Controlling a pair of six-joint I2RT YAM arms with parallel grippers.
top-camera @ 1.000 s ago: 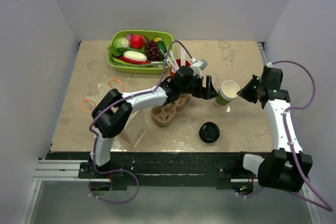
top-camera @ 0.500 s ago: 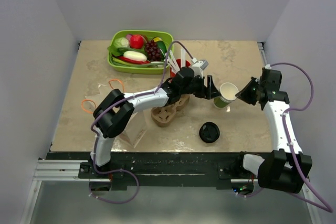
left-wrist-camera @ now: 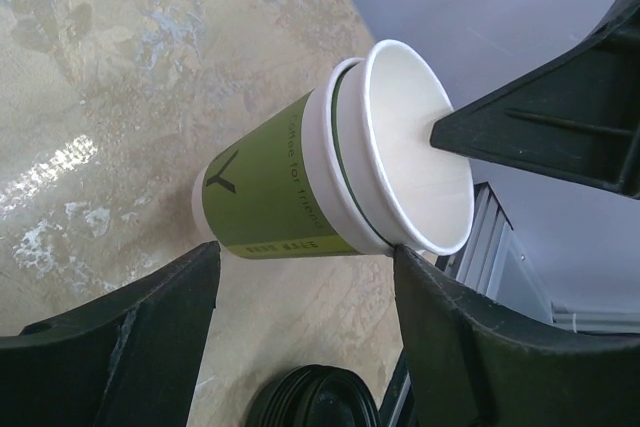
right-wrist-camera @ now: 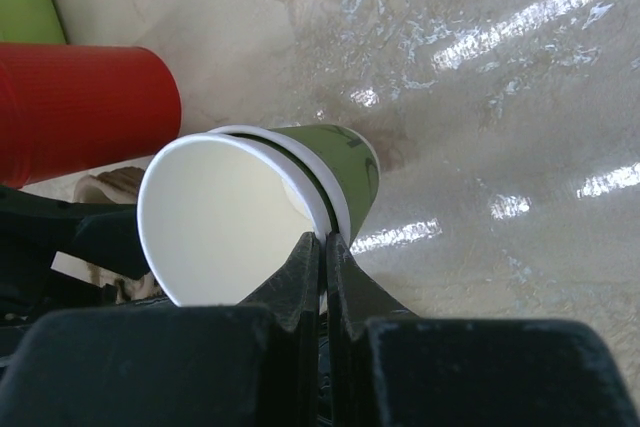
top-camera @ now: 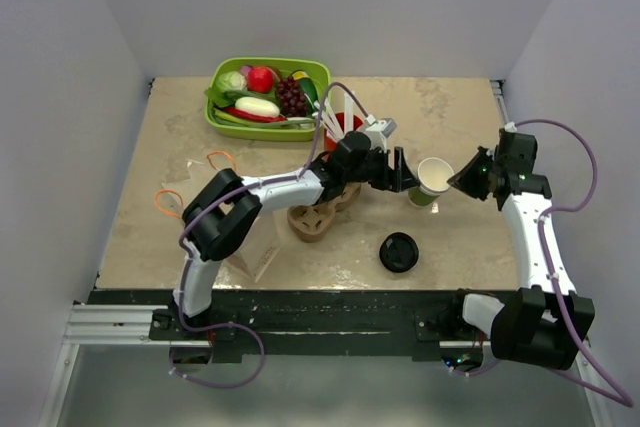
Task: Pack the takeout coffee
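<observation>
The takeout coffee cup (top-camera: 430, 181) is green with a white inside. It tilts just right of the table's middle, its mouth turned toward the right arm. My right gripper (top-camera: 456, 178) is shut on the cup's rim (right-wrist-camera: 325, 247), one finger inside and one outside. The cup (left-wrist-camera: 290, 187) lies just beyond the fingertips of my left gripper (left-wrist-camera: 305, 277), which stands open. One left fingertip (left-wrist-camera: 405, 259) touches the rim and the other stays clear of the base. The black lid (top-camera: 399, 251) lies flat on the table nearer the arms, also visible as the lid (left-wrist-camera: 310, 402).
A brown cardboard carrier (top-camera: 318, 212) lies under the left arm. Behind that arm stands a red cup (top-camera: 342, 127) with white sticks. A green tray (top-camera: 270, 61) of toy produce sits at the back left. Orange rings (top-camera: 168, 199) and a clear bag lie at the left.
The cup has tipped further toward the right arm. My left gripper has edged closer to it and its jaws have narrowed a little. The right gripper keeps its pinch.
</observation>
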